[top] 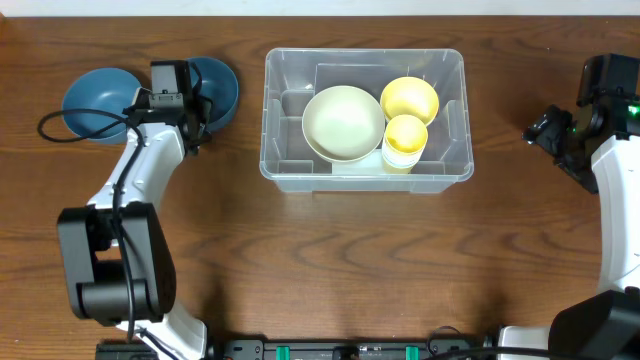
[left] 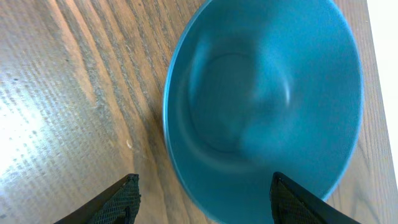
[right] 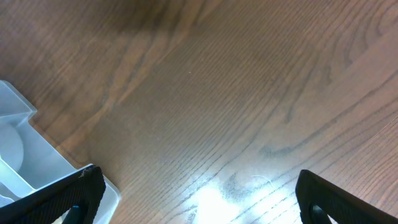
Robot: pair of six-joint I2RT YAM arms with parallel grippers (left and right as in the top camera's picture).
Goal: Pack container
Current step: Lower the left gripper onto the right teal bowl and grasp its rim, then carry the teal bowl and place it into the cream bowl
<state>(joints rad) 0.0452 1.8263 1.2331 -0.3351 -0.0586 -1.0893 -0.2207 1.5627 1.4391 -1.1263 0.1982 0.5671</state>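
My left fingers (left: 121, 200) stand apart, empty, over the blue bowl (left: 261, 106) — closing off-rim could skid it — right fingers (right: 74, 199) wide

A blue bowl (left: 261, 106) sits on the wooden desk (left: 74, 93). The left claw (left: 205, 186) stands spread, astride the bowl's near rim.

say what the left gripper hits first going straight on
The left gripper would likely meet the blue bowl first; its near rim lies between the open jaws, though depth is unclear.
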